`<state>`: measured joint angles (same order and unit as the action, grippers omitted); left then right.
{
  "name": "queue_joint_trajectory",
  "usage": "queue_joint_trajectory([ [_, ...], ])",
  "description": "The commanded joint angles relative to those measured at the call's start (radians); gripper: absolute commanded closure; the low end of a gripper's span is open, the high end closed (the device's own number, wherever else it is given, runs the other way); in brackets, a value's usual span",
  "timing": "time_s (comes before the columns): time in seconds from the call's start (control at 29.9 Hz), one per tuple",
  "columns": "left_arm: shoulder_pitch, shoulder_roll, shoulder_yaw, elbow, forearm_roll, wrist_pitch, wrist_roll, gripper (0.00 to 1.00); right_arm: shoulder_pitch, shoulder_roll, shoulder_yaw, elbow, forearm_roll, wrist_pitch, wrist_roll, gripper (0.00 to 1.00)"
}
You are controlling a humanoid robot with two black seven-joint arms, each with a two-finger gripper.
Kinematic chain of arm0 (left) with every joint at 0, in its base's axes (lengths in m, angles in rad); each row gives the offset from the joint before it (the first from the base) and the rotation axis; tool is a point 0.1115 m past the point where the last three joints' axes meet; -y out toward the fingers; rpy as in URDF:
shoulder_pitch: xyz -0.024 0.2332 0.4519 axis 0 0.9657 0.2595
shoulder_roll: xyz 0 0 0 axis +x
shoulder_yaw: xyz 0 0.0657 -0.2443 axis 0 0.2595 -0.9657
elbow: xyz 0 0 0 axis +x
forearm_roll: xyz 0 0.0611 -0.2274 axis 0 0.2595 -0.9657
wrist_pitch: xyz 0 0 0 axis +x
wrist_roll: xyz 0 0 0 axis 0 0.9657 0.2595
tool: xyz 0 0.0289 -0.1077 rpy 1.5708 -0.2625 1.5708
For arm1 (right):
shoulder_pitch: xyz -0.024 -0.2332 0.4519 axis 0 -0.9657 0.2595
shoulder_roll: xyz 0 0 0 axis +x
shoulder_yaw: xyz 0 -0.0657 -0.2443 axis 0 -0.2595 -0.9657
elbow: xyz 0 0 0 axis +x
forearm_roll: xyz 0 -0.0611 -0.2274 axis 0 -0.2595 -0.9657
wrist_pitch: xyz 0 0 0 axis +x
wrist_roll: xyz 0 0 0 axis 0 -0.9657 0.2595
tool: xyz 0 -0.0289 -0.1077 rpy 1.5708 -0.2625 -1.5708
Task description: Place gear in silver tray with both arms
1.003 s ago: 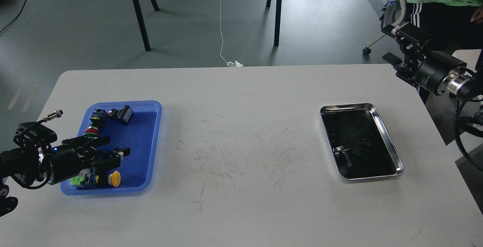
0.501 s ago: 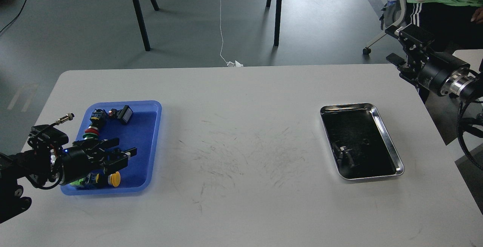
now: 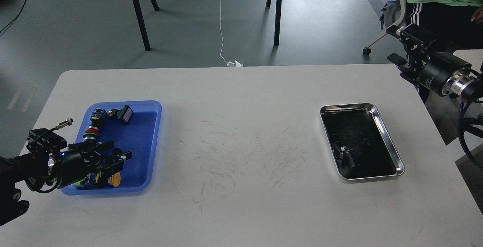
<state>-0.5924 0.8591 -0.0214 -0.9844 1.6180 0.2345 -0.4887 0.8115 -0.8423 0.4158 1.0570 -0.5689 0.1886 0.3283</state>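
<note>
Over the blue tray (image 3: 151, 141) at nine o'clock, my left gripper (image 3: 117, 155) has sunk toward the parts, jaws parted and empty, nearing a pick, while the right gripper (image 3: 405, 52), jaws unreadable, idles beyond the empty silver tray (image 3: 392, 152) at three o'clock.

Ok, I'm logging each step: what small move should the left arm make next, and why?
Probably lower the left tool a little onto one of the parts below it. It hangs open over the near end of the blue tray, holding nothing, and the silver tray looks empty apart from reflections.
</note>
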Motion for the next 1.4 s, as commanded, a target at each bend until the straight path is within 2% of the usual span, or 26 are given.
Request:
queue_joint_trajectory([
  [0.0, 0.0, -0.002, 0.0, 0.009, -0.001, 0.002, 0.0, 0.26, 0.0, 0.0, 0.0, 0.0, -0.002, 0.0, 0.0, 0.08],
  [0.1, 0.0, -0.006, 0.0, 0.026, 0.0, 0.002, 0.0, 0.32, 0.0, -0.001, 0.0, 0.0, -0.002, 0.0, 0.0, 0.08],
  [0.4, 0.006, -0.014, 0.0, 0.033, 0.0, 0.008, 0.0, 0.37, 0.0, -0.008, -0.002, 0.0, 0.0, 0.0, 0.002, 0.08],
  [0.5, 0.008, -0.014, 0.0, 0.032, 0.0, 0.011, 0.0, 0.43, 0.0, -0.008, -0.002, 0.0, -0.002, 0.0, 0.0, 0.08],
  [0.87, 0.019, -0.015, 0.0, 0.03, 0.003, 0.017, 0.0, 0.48, 0.0, -0.008, -0.002, 0.0, 0.0, 0.0, 0.0, 0.08],
  [1.37, 0.005, 0.009, 0.0, 0.03, 0.017, 0.02, 0.0, 0.46, 0.0, -0.008, -0.003, 0.0, -0.002, 0.0, 0.0, 0.08],
])
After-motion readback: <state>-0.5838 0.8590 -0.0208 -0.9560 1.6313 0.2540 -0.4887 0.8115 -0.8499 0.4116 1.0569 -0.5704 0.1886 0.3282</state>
